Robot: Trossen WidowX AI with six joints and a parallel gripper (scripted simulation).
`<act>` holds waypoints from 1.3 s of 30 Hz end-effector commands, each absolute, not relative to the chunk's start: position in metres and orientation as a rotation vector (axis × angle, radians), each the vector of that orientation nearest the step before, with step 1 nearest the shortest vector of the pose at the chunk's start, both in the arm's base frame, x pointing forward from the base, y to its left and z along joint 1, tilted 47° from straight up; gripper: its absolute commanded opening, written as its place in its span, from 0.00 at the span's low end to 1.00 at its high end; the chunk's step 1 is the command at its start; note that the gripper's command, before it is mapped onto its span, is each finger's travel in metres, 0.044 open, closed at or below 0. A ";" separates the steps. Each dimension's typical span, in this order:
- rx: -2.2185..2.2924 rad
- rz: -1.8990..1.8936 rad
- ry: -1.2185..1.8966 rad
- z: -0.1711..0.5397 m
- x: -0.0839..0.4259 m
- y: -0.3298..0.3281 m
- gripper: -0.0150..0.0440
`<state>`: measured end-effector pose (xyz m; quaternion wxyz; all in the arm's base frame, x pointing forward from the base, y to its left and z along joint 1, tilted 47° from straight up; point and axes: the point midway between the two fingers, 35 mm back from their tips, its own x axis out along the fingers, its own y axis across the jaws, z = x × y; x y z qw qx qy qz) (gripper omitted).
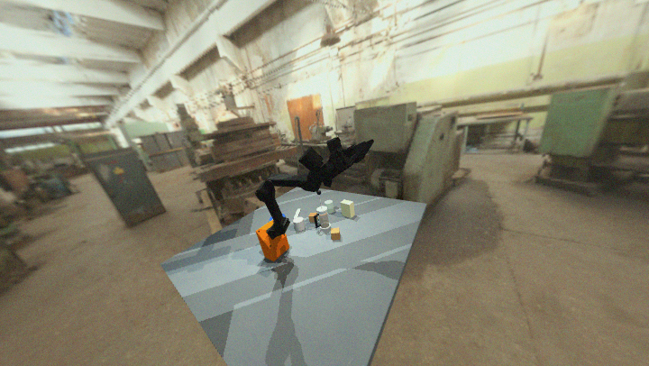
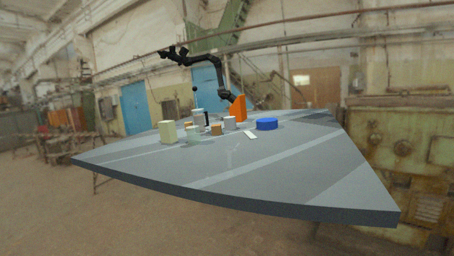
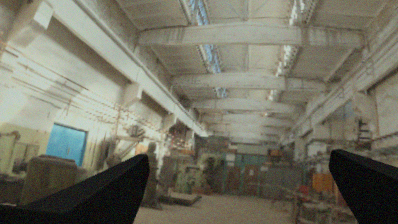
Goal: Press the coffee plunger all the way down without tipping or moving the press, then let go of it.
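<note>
The coffee press stands upright on the table, a pale cylinder with a white lid and a black handle. Its black plunger knob stands high above the lid on a thin rod, so the plunger is up. My gripper is open and empty. It hangs well above and beyond the press, touching nothing and pointing away roughly level. The wrist view shows the two black fingers wide apart with only the hall between them; the press is not in it.
Near the press stand an orange-brown block, another such block, a grey-white cylinder, a greenish glass and a pale yellow box. A blue disc and white strip lie farther off.
</note>
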<state>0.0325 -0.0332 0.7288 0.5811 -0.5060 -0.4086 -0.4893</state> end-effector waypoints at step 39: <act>-0.140 -0.598 0.260 0.324 0.343 -0.013 1.00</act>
